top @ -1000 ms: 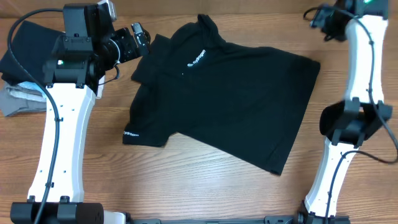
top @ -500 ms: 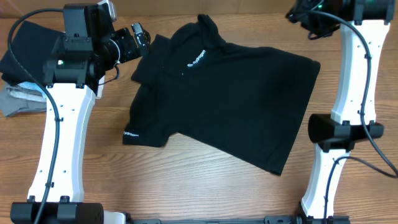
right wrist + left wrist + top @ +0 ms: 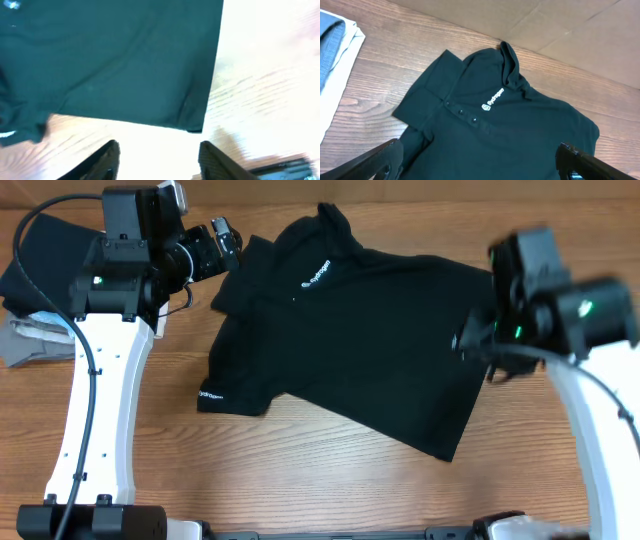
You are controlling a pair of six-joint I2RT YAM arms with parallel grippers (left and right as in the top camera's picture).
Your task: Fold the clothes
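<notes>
The black short-sleeved shirt [image 3: 350, 330] lies spread flat on the wooden table, collar at the left and white chest logo [image 3: 317, 277] facing up. My left gripper [image 3: 226, 240] hovers by the shirt's collar, open and empty. In the left wrist view its fingers [image 3: 480, 165] frame the shirt [image 3: 520, 130] below the logo. My right gripper [image 3: 478, 342] is motion-blurred above the shirt's right edge. In the right wrist view its fingers [image 3: 162, 160] are spread and empty over bare table, just past the shirt's hem [image 3: 125, 75].
A folded black garment [image 3: 40, 250] and a folded grey and beige one [image 3: 30, 340] lie at the left edge, behind the left arm. A blue and white one shows in the left wrist view [image 3: 332, 50]. A cardboard wall [image 3: 570, 25] stands behind the table.
My right arm has swung from the back right corner up and forward to the shirt's right edge. The left arm and the shirt have not moved.
</notes>
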